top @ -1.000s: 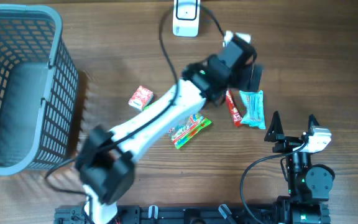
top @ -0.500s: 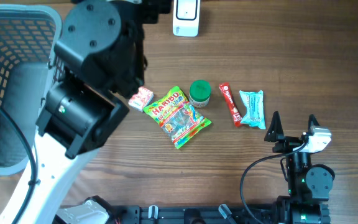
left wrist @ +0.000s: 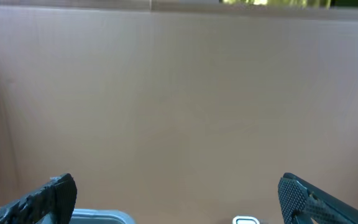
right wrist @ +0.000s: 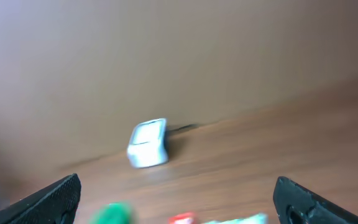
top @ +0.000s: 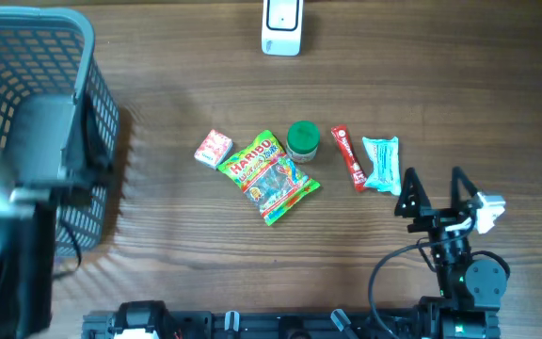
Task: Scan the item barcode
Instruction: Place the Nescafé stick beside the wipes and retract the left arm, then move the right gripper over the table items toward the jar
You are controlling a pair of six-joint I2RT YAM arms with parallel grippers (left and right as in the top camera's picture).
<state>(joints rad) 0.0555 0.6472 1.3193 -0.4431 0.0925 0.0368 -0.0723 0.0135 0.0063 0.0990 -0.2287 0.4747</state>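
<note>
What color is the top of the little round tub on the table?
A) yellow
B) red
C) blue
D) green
D: the little round tub, sitting between the Haribo bag and the red stick pack, has a green top in the overhead view.

1. Brown wooden surface (top: 459, 85), its grain running left to right.
2. Grey mesh basket (top: 102, 104) at the left edge; white scanner (top: 281, 26) at the far edge.
3. Across the middle, in a row: red-white packet (top: 213, 149), Haribo bag (top: 269, 177), green-lidded jar (top: 302, 139), red bar (top: 349, 158), pale blue wrapper (top: 382, 163).
</note>
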